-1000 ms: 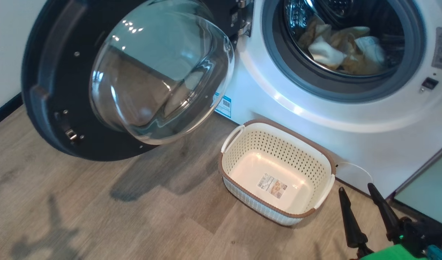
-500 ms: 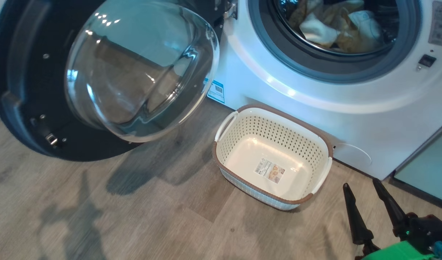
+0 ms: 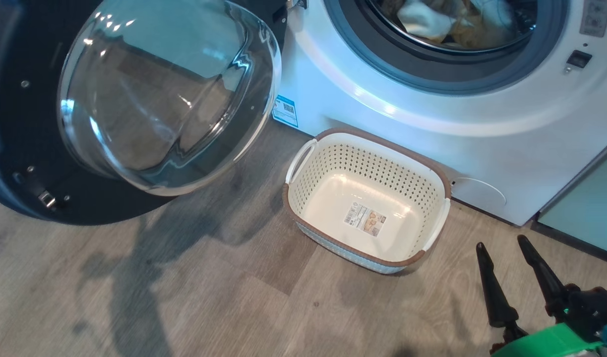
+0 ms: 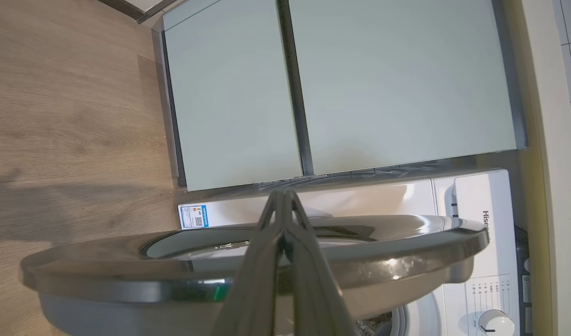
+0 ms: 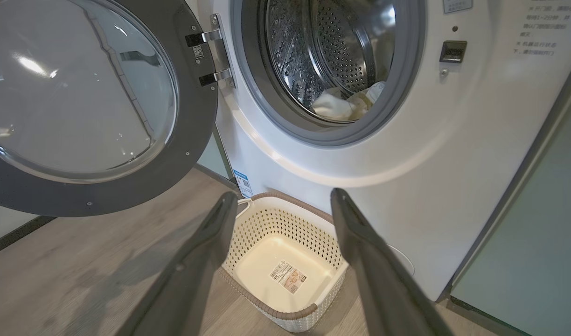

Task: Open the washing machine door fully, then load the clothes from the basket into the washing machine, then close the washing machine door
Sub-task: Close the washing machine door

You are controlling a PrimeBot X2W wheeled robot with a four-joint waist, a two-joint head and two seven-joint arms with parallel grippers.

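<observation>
one door: hanging open, rim crossing behind the pinched-shut left gripper.
one basket: sitting empty ahead of the right gripper, jaws gaping wide, holding nothing.
clothes: heaped in the one washer, far above those jaws; count unclear.
change: head camera is shifting, things staying put; only closing is remaining.

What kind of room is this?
Most likely a home laundry corner: a white front-loading washing machine with clothes inside, pale-green cabinet doors beside it, and an empty basket on the wood-look floor.
</observation>
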